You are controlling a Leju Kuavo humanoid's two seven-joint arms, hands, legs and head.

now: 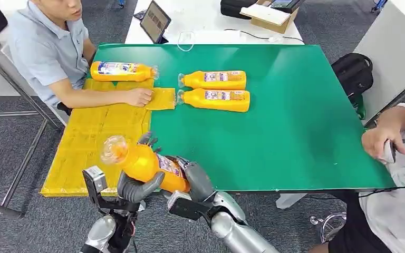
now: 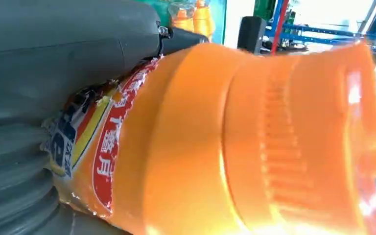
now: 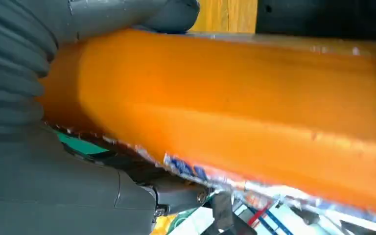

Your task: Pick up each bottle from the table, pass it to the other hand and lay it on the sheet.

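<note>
floor [image 1: 26, 232]: grey carpet | green table [image 1: 295, 132]: centre | white desk [image 1: 205, 21]: behind green table | black backpack [image 1: 354, 74]: floor, right of green table | metal frame [image 1: 21, 158]: left of green table

The near and middle part of the yellow sheet [image 1: 92, 145] lies bare, while its far end is taken by a lying orange bottle [image 1: 121, 71] and a person's forearm and hand [image 1: 137, 97] resting across it.
</note>
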